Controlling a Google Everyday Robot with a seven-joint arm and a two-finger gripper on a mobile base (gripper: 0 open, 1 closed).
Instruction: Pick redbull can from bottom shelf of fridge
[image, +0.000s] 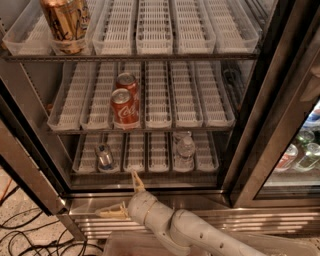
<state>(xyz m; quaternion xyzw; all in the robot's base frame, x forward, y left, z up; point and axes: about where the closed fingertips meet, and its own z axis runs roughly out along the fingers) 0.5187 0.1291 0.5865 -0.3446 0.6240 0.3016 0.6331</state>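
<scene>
The fridge (280, 125) stands open in front of me. The redbull can (104, 155) stands upright in a left lane of the bottom shelf (150, 172), its silver top showing. My gripper (124, 196) is below and just right of the can, in front of the steel sill (200, 202). It is open and empty: one finger (136, 181) points up toward the shelf, the other (111, 212) points left over the sill.
A clear plastic bottle (184, 148) stands on the bottom shelf to the right. Two red cola cans (124, 108) sit on the middle shelf, a gold can (65, 20) on the top shelf. A dark door edge (30, 165) stands at right. Cables (30, 240) lie on the floor.
</scene>
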